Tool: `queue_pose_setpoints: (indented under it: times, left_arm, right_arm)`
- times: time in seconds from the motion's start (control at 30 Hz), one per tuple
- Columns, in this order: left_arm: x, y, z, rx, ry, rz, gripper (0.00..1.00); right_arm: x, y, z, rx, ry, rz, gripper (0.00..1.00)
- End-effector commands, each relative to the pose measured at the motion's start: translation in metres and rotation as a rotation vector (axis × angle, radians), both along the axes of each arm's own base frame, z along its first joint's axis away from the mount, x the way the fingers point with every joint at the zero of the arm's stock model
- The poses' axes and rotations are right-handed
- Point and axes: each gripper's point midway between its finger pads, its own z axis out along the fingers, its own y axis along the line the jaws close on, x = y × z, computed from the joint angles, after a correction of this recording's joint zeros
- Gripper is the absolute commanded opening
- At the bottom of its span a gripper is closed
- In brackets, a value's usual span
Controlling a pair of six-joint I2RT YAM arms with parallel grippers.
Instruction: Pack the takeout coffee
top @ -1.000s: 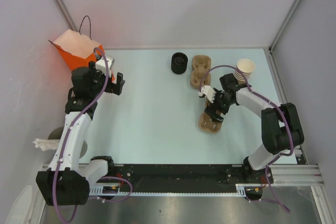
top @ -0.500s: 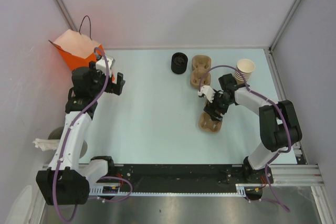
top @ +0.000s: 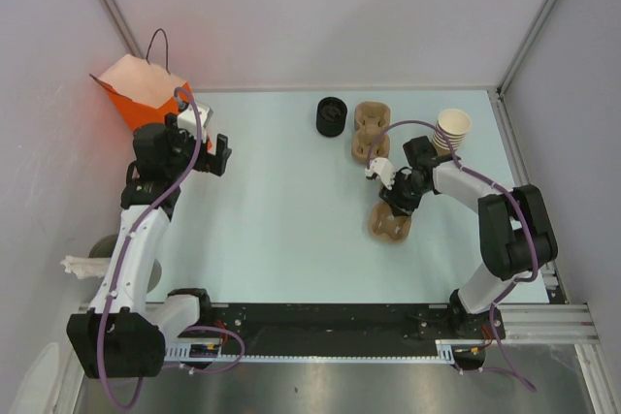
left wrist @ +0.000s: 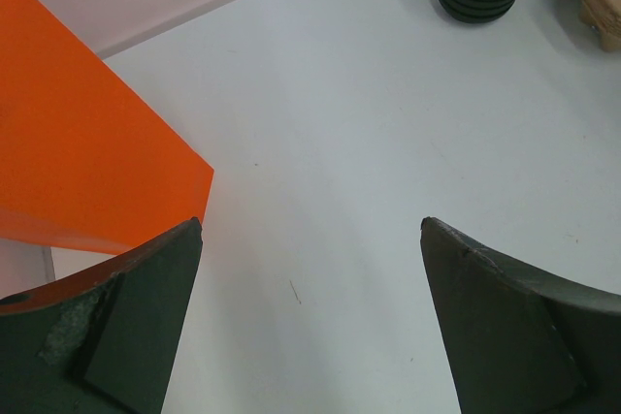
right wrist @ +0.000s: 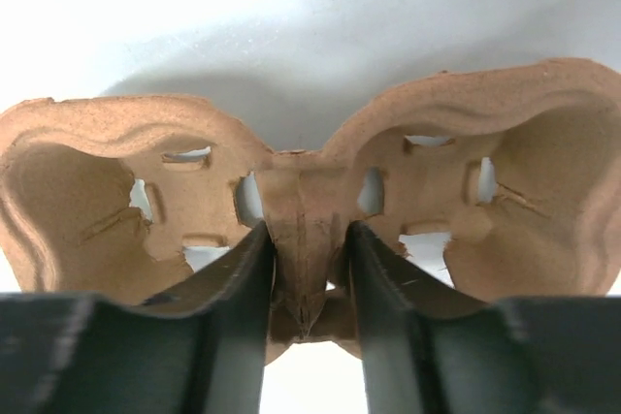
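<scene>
From above, the right gripper (top: 394, 205) has drawn slightly toward the far edge, carrier (top: 389, 228) in its grip. The cup (top: 453, 124) tops its stack at far right, the lid (top: 332, 115) well apart, both untouched.

Left wrist: the left gripper (left wrist: 310, 239) gapes over the table (left wrist: 340, 143).

Right wrist: fingers (right wrist: 233, 307) clamp the carrier's middle rib, so packing has barely begun.

The left hand (left wrist: 310, 235) hung wide open over the desk (left wrist: 369, 123); the right hand (right wrist: 305, 273), arm folded inward, pinched the carrier (right wrist: 543, 162) ridge.
</scene>
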Motion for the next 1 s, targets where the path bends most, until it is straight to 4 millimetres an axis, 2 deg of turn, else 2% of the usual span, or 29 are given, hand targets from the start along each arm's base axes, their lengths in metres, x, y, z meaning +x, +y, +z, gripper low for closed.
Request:
queue_pose_setpoints:
  times: [0.0,0.1,0.2,0.43,0.47,0.63,0.67,0.73,0.83,0.97]
  left_arm:
    - [0.001,-0.004,0.004,-0.024,-0.020,-0.020,0.99]
    - [0.001,-0.004,0.005,-0.024,-0.021,-0.020,0.99]
    - [0.001,-0.004,0.005,-0.023,-0.021,-0.018,0.99]
    - [0.002,-0.001,0.011,-0.009,-0.040,-0.002,1.00]
    - [0.002,0.001,0.014,-0.004,-0.040,0.004,0.99]
    - [0.005,0.012,0.046,0.077,-0.094,0.030,1.00]
    - [0.007,0.018,0.062,0.105,-0.125,0.055,0.99]
    - [0.008,0.027,0.070,0.163,-0.138,0.076,0.99]
    - [0.011,0.043,0.098,0.237,-0.195,0.140,0.99]
    - [0.023,0.057,0.108,0.280,-0.203,0.202,1.00]
  right_arm:
    - [0.009,0.005,0.012,0.011,-0.045,0.012,0.34]
    - [0.010,0.006,0.026,0.026,-0.076,0.010,0.26]
    - [0.006,0.009,0.040,0.048,-0.095,0.010,0.25]
    - [-0.004,0.021,0.098,0.127,-0.220,-0.014,0.25]
    - [-0.006,0.023,0.114,0.149,-0.260,-0.030,0.26]
    - [-0.014,0.028,0.164,0.188,-0.424,-0.059,0.25]
    - [-0.018,0.028,0.177,0.209,-0.462,-0.059,0.25]
    - [-0.023,0.028,0.186,0.223,-0.484,-0.062,0.25]
    - [-0.029,0.028,0.202,0.259,-0.516,-0.072,0.25]
    - [-0.038,0.032,0.213,0.304,-0.531,-0.076,0.25]
